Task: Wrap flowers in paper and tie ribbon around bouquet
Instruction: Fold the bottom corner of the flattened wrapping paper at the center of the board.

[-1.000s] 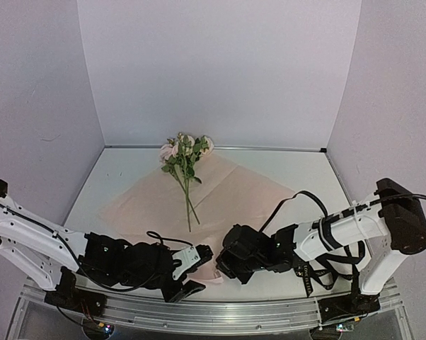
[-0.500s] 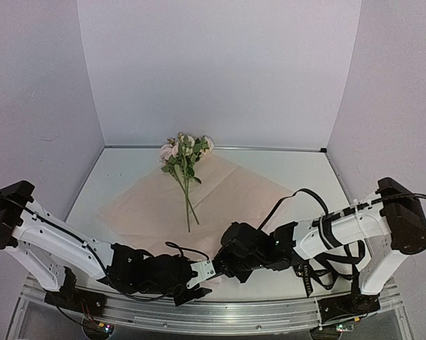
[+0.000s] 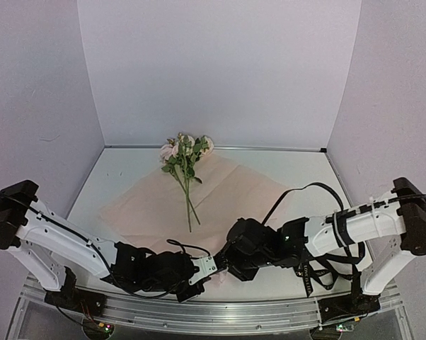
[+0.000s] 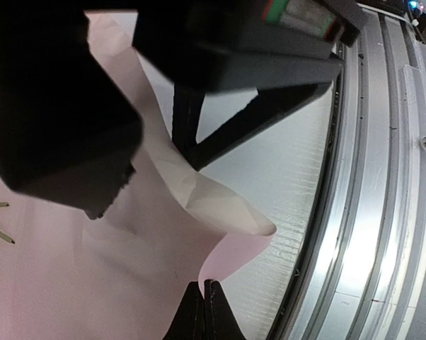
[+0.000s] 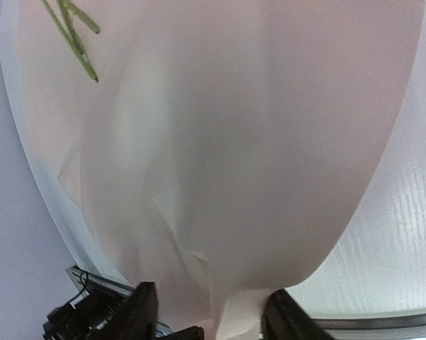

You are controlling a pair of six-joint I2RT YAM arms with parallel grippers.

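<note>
left fingers (image 4: pixel 196 320) pinched shut on near corner of paper (image 4: pixel 93 276); right fingers (image 5: pixel 144 313) parted, paper loose between

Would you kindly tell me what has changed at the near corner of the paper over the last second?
The left gripper slid right to the near corner of the paper and shut on it. The right gripper, clamped there before, has opened, the paper still between its jaws. The flowers and the rest of the sheet lie as they did.

Pale pink paper (image 3: pixel 234 188); flowers (image 3: pixel 185 150) apparently pink, cream, green.
</note>
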